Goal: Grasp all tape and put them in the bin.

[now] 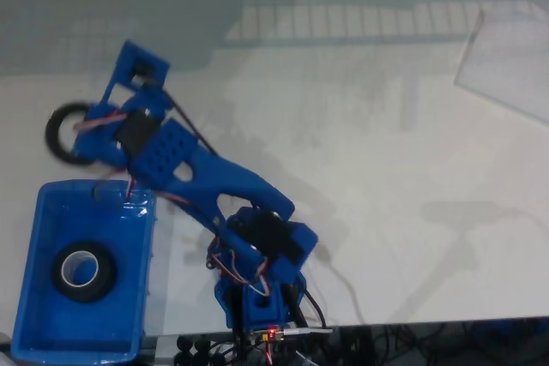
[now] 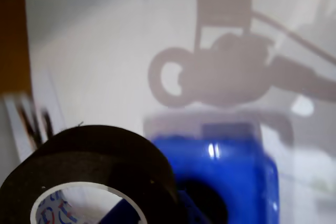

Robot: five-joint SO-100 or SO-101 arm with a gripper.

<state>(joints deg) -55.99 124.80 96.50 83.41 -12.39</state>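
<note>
The white table (image 1: 386,169) is glaring under the lights, so the arm's shadow is falling sharp across it. In the fixed view the blue arm (image 1: 214,182) is reaching from its base at six o'clock out toward ten o'clock, and the gripper (image 1: 86,130) is carrying a white-cored black tape (image 1: 67,133), which is looking blurred, as if in motion; the jaws are gripping the roll through its ring. The bin (image 1: 51,332) is sitting at about eight o'clock, just below the carried roll, with another white-cored tape (image 1: 83,270) lying flat inside it. In the wrist view the black tape (image 2: 94,156) is hanging close to the lens beside the gripper (image 2: 173,203). The risk I see: the roll is hanging outside the bin's far rim, so an early release would be dropping it on the table, and a loose swing could be shaking it off the finger.
</note>
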